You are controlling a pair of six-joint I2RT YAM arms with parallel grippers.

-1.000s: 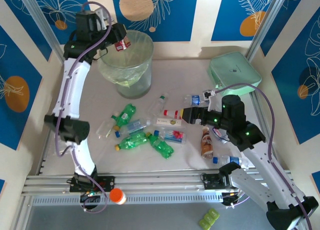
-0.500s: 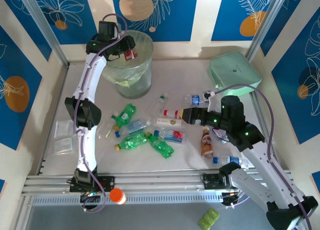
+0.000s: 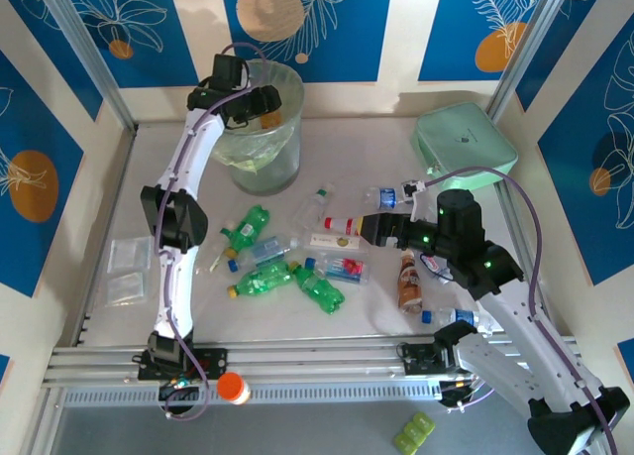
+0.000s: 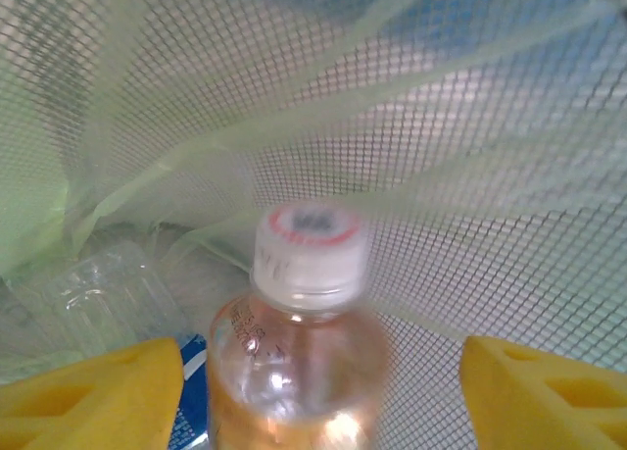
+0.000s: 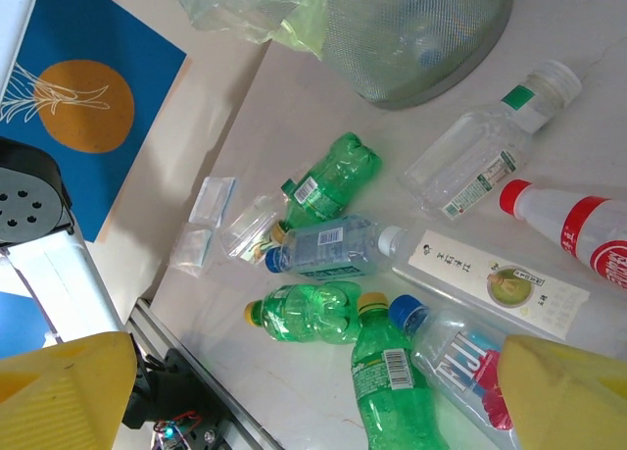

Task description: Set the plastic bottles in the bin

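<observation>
Hanging over the mouth of the tall round translucent bin [image 3: 260,168], which is lined with a pale green plastic bag, the left fingers [image 4: 103,391] stand wide apart. Between them in the left wrist view is a clear plastic bottle [image 4: 299,352] with a white, red-ringed cap and amber contents. It is upright, with a plain gap to the finger on its right. The bin's mesh wall [image 4: 460,175] and green liner are behind it.

The other plastic bottles lie scattered on the pale tabletop [image 3: 347,158], on the arm-base side of the bin. Three crinkled green bottles [image 3: 263,280] lie there on their sides. Among them is a clear bottle with a bluish label [image 5: 328,246]. Farther right of the bin lie a white bottle with a red cap and red band [image 5: 578,225] and a brown-labelled bottle [image 3: 408,282].

The right fingers [image 5: 59,391] hover over this scatter, well apart from the bin. They are spread with nothing between them.

A mint-green rounded square case [image 3: 464,143] sits to the right of the bin. Flat clear plastic packets [image 3: 127,267] lie to its left, nearer the arm bases.
</observation>
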